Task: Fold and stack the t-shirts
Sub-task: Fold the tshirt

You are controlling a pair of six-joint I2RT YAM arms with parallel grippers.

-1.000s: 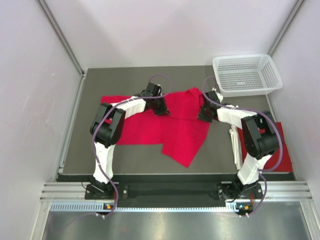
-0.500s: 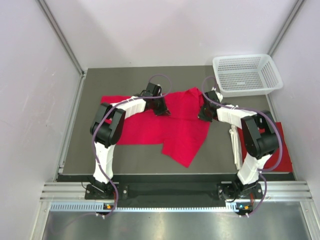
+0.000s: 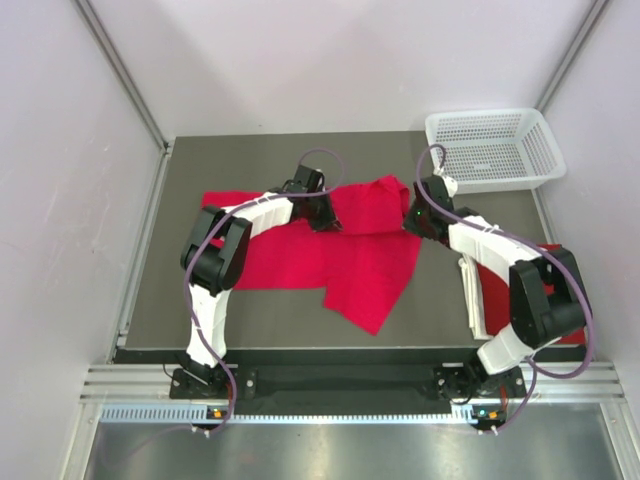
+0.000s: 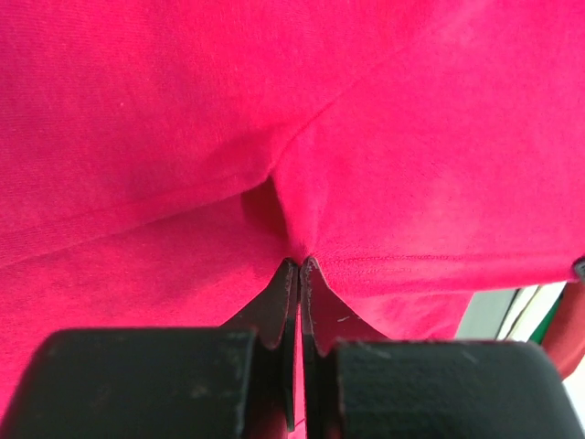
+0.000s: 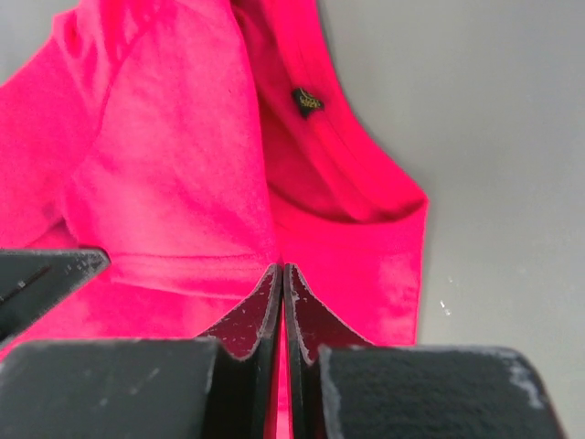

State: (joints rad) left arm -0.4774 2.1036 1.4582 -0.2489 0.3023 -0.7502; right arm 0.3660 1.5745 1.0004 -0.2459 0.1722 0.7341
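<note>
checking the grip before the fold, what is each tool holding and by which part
Both grip the red t-shirt: left tool pinches a raised fold by a hem, right tool pinches cloth beside the neck opening.

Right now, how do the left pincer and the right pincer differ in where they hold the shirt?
The left pincer pinches a raised fold of the t-shirt, with red cloth nearly filling its view. The right pincer bites near the neck opening at the edge, with bare table beside it. Both are shut on the same shirt.
</note>
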